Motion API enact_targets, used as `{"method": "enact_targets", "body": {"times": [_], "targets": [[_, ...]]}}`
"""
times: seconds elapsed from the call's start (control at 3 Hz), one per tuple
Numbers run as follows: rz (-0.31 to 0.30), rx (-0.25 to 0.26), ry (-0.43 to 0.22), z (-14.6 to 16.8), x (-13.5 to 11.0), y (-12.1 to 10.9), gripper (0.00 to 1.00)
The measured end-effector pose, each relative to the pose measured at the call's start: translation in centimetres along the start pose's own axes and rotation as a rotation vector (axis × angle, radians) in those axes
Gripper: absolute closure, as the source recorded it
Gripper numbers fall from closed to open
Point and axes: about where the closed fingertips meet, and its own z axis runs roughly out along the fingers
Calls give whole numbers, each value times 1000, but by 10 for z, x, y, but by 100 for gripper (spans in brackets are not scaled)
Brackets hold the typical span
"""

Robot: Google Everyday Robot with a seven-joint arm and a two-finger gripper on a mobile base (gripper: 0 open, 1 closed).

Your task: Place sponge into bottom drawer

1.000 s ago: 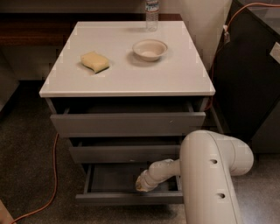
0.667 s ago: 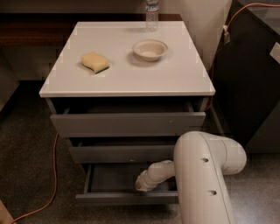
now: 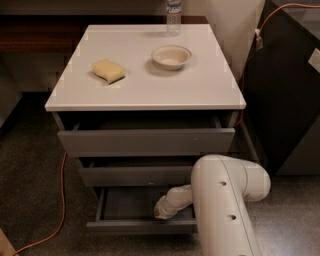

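The sponge (image 3: 108, 70) is being seen lying flat on the white cabinet top (image 3: 150, 90), in its left half, with nothing holding it. With twelve o'clock taken as the far edge of the top, a white bowl (image 3: 171, 56) is being shown at about two o'clock from the sponge, well apart from it. A clear bottle (image 3: 173, 12) is being shown at about one o'clock, close to the far edge. Bare white surface is being left all round the sponge, and the front edge at six o'clock is being kept free.

One sponge, one bowl and one bottle are being counted on the top. Three grey drawers are being counted below it, and each is being shown pulled out in part. The top drawer (image 3: 145, 141) and the middle drawer (image 3: 135, 175) are being shown jutting less than the bottom drawer (image 3: 122, 202), whose grey tray is being left uncovered on its left side.

The gripper (image 3: 162, 211) is being seen low inside the bottom drawer, at about five o'clock from the sponge. Whether it is released or clenched cannot be told. The one pale arm (image 3: 225, 200) is being shown covering the right part of that drawer.

An orange cable (image 3: 62, 200) is being seen on the floor at seven o'clock. A dark unit (image 3: 285, 100) is being shown close by the cabinet at three o'clock.
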Motion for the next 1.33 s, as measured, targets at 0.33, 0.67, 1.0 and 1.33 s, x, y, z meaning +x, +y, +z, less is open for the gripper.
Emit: {"method": "enact_targets", "body": {"times": [0.33, 0.67, 1.0, 1.33], "targets": [[12, -21, 3, 16, 2, 10, 100], [16, -32, 2, 18, 2, 18, 100], [25, -64, -1, 17, 0, 43, 100], [28, -96, -6, 15, -5, 62, 100]]}}
